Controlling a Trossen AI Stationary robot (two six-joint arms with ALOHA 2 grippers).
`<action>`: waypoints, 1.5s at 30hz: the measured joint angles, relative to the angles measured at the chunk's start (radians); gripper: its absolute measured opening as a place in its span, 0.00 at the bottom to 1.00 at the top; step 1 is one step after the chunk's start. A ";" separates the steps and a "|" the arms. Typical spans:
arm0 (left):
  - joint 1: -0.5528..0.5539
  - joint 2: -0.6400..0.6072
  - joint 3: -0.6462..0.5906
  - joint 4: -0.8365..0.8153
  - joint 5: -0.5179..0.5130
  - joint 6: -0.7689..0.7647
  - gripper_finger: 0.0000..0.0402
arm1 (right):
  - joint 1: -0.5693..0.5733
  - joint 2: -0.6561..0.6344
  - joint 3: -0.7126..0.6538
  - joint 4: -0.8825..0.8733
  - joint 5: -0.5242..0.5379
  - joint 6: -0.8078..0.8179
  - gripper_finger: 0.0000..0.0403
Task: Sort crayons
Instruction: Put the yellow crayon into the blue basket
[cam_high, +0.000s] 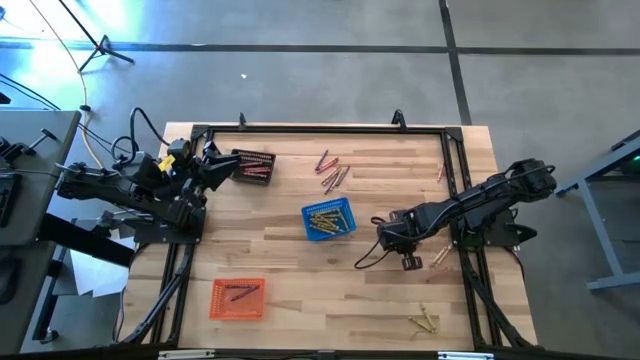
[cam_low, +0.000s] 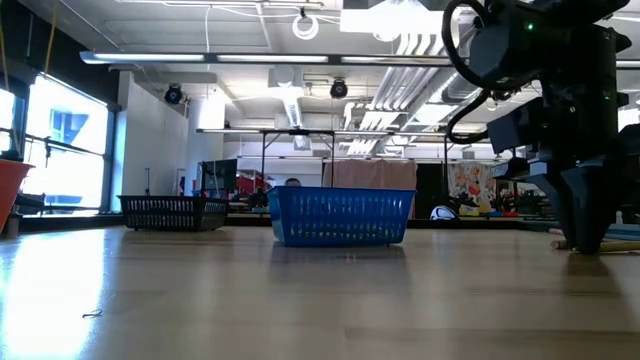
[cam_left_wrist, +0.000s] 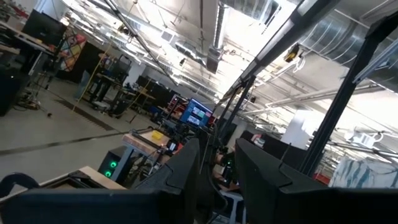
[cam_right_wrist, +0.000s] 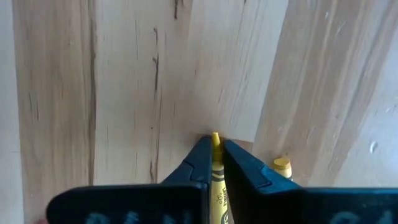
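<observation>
Fingers of right gripper (cam_right_wrist: 215, 155) clamped on yellow crayon (cam_right_wrist: 217, 177), down at the table (cam_right_wrist: 124, 93), right of blue basket (cam_high: 328, 220). Thin grip; crayon may twist or slip when lifted. Left gripper (cam_left_wrist: 217, 180) parked, part open.

Yellow crayon (cam_right_wrist: 216, 163), blue mesh basket (cam_high: 328, 220)
</observation>
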 joint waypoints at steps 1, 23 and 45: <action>0.000 0.000 0.000 0.000 0.000 0.000 0.22 | 0.000 0.000 0.002 -0.001 0.000 0.003 0.03; 0.000 0.000 0.000 0.006 -0.038 0.026 0.22 | -0.076 0.013 0.482 0.225 0.186 -0.280 0.02; 0.000 0.000 0.000 0.007 -0.024 -0.027 0.22 | -0.173 0.199 0.460 0.474 0.145 -0.061 0.14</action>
